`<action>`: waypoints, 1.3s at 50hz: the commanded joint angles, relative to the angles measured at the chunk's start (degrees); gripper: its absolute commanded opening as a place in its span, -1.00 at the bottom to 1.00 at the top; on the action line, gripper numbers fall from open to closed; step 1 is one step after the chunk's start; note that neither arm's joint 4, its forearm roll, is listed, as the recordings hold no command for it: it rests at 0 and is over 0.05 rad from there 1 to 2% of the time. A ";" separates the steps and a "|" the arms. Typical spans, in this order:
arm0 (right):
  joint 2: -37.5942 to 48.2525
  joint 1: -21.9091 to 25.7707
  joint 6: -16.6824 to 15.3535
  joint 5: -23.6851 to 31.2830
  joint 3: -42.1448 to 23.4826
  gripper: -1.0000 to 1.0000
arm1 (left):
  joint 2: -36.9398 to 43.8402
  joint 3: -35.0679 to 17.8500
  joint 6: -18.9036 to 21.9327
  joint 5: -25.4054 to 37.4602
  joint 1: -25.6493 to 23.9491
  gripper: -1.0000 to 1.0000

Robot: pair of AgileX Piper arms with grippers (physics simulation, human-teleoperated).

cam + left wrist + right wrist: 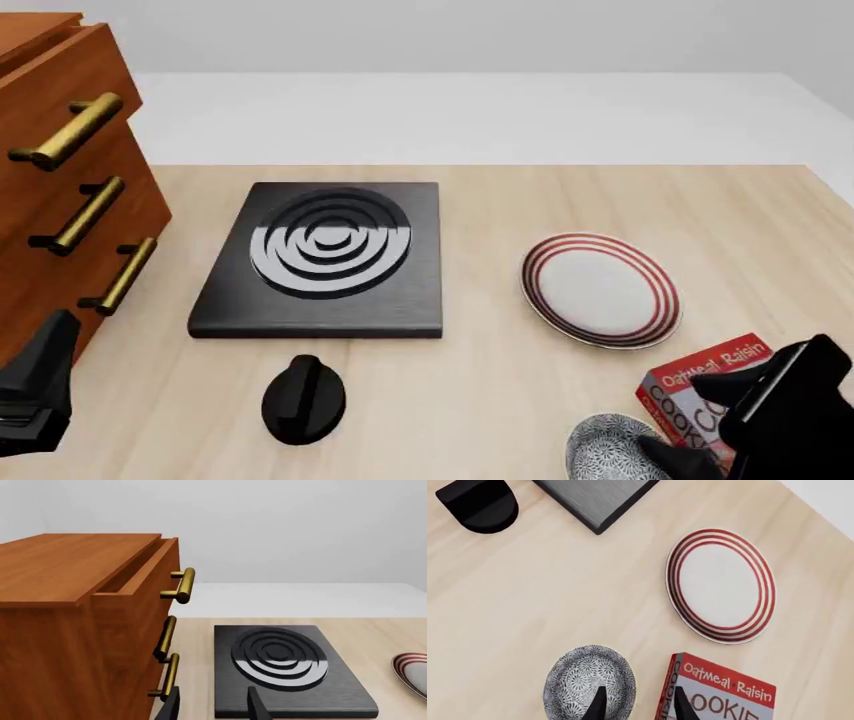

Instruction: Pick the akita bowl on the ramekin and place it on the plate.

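The akita bowl (589, 682), black-and-white speckled, sits near the table's front edge and shows in the front view as the akita bowl (603, 447), partly covered by my right arm. The ramekin is hidden. My right gripper (639, 707) is open above the bowl's rim nearest the cookie box, one fingertip (597, 704) over the bowl's inside, the other over the box. The red-ringed plate (601, 290) lies further back with nothing on it. My left gripper (212, 709) is open and holds nothing, off to the left by the cabinet.
A red cookie box (701, 385) lies right beside the bowl. A black stove (327, 255) sits mid-table with a black knob (304, 398) in front of it. A wooden cabinet (67, 190) with brass handles stands at the left.
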 commanded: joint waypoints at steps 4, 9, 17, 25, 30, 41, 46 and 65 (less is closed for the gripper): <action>4.20 0.31 -0.26 -4.99 2.67 1.00 | 0.00 0.00 0.00 0.00 0.00 1.00; 4.28 0.19 0.14 -5.82 4.18 1.00 | 0.00 0.00 0.00 0.00 0.00 1.00; 5.48 0.96 0.85 -7.40 5.80 1.00 | 0.00 0.00 0.00 0.00 0.00 1.00; 6.82 0.55 0.25 -9.30 7.08 1.00 | 0.00 0.00 0.00 0.00 0.00 1.00; 7.89 0.66 0.14 -10.93 8.14 1.00 | 0.00 0.00 0.00 0.00 0.00 1.00; 12.29 -0.69 -1.89 -16.38 10.24 1.00 | 0.00 0.00 0.00 0.00 0.00 1.00; 14.17 -0.41 -1.90 -18.07 10.38 1.00 | 0.00 0.00 0.00 0.00 0.00 1.00; 8.24 2.51 -1.55 -11.65 8.05 -1.00 | 0.00 0.00 0.00 0.00 0.00 1.00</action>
